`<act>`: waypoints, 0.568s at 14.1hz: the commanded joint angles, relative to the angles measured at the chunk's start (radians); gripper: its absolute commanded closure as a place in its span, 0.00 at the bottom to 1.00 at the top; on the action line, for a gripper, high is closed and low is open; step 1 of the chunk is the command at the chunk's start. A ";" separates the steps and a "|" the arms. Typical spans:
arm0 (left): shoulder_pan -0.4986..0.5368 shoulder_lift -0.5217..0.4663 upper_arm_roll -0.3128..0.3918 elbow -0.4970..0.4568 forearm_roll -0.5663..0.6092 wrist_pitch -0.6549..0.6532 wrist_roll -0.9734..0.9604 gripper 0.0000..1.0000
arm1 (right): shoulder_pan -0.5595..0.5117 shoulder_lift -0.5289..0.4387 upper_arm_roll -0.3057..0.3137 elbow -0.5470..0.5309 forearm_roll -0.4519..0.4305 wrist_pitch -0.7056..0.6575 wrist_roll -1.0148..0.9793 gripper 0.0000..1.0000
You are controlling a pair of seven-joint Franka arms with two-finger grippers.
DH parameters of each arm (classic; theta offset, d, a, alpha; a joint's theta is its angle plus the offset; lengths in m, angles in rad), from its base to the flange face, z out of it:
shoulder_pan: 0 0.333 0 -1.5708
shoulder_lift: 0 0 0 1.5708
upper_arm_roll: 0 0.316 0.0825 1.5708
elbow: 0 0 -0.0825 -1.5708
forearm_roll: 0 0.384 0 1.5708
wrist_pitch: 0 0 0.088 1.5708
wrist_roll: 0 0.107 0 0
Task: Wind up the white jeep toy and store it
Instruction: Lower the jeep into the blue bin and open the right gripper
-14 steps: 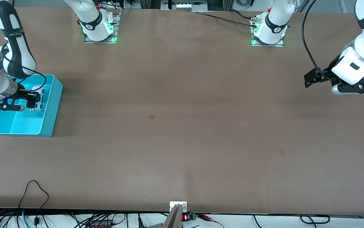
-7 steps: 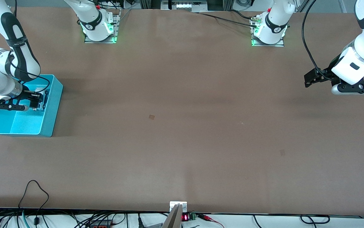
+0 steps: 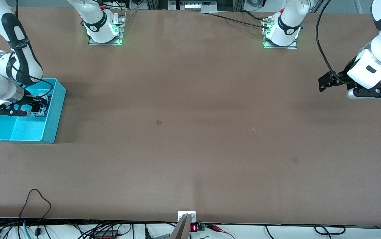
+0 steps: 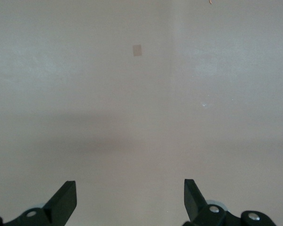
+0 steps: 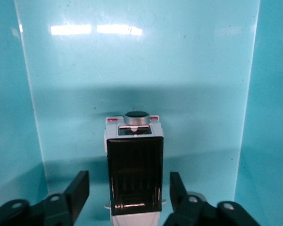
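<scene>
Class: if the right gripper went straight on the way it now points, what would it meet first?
The right gripper points down into the cyan bin. The white jeep toy sits between its open fingers; past that, likely the bin's floor, though depth is unclear.

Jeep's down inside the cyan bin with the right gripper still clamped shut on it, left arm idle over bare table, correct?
Not quite: the right gripper is open, its fingers standing clear of the white jeep toy in the right wrist view. The rest holds: jeep inside the cyan bin, left gripper waiting over bare table.
</scene>
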 commanded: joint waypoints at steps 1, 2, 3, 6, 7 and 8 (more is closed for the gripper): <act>-0.001 0.005 -0.001 0.020 -0.002 -0.022 0.020 0.00 | -0.005 -0.064 0.015 -0.018 -0.014 -0.009 -0.017 0.00; 0.001 0.005 -0.001 0.020 -0.003 -0.022 0.021 0.00 | -0.006 -0.090 0.028 -0.017 -0.014 -0.019 -0.020 0.00; 0.001 0.005 -0.001 0.020 -0.003 -0.022 0.021 0.00 | -0.005 -0.112 0.039 -0.009 -0.014 -0.045 -0.020 0.00; 0.001 0.005 -0.001 0.020 -0.003 -0.022 0.021 0.00 | -0.005 -0.191 0.109 0.051 -0.014 -0.191 -0.020 0.00; 0.002 0.005 -0.001 0.020 -0.003 -0.022 0.021 0.00 | -0.003 -0.205 0.136 0.089 -0.012 -0.251 -0.020 0.00; 0.002 0.005 -0.001 0.020 -0.003 -0.022 0.021 0.00 | 0.000 -0.213 0.165 0.127 -0.006 -0.307 -0.017 0.00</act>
